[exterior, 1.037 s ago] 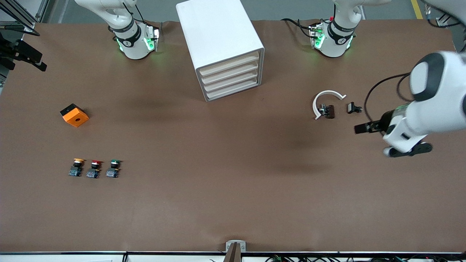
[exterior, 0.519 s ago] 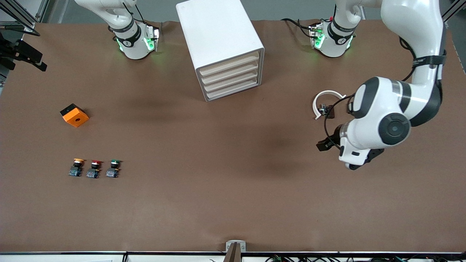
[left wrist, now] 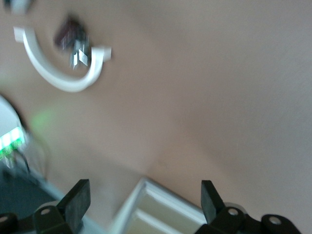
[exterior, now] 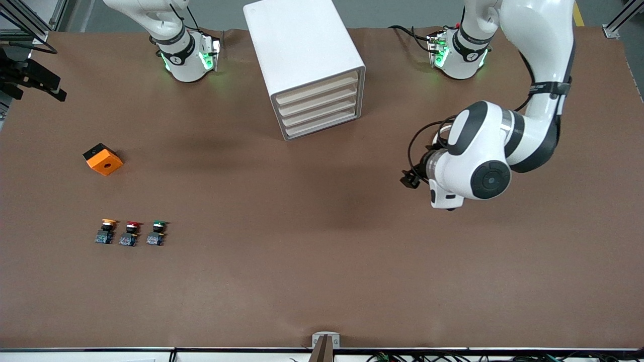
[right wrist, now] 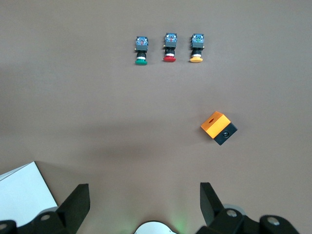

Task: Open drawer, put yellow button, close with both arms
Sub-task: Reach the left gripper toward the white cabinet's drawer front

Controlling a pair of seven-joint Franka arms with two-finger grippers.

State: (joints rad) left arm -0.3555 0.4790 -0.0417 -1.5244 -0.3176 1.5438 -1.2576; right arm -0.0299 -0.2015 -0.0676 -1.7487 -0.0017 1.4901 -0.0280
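Observation:
The white cabinet (exterior: 302,50) stands between the two arm bases, and its top drawer (exterior: 317,89) is closed like the three below it. The yellow button (exterior: 107,230) is the end one of a row of three near the right arm's end of the table, also in the right wrist view (right wrist: 196,49). My left gripper (left wrist: 144,187) is open and empty in the air over bare table, beside the cabinet (left wrist: 156,212) toward the left arm's end. The right gripper (right wrist: 144,187) is open and empty, high above the table, and at the left edge of the front view.
A red button (exterior: 130,233) and a green button (exterior: 157,232) stand beside the yellow one. An orange and black block (exterior: 102,159) lies farther from the front camera than the row. A white curved piece (left wrist: 58,73) with a small dark part (left wrist: 72,36) lies under the left arm.
The left arm has swung in from the table's edge toward the cabinet and now covers the white curved piece in the front view. The right arm has not moved.

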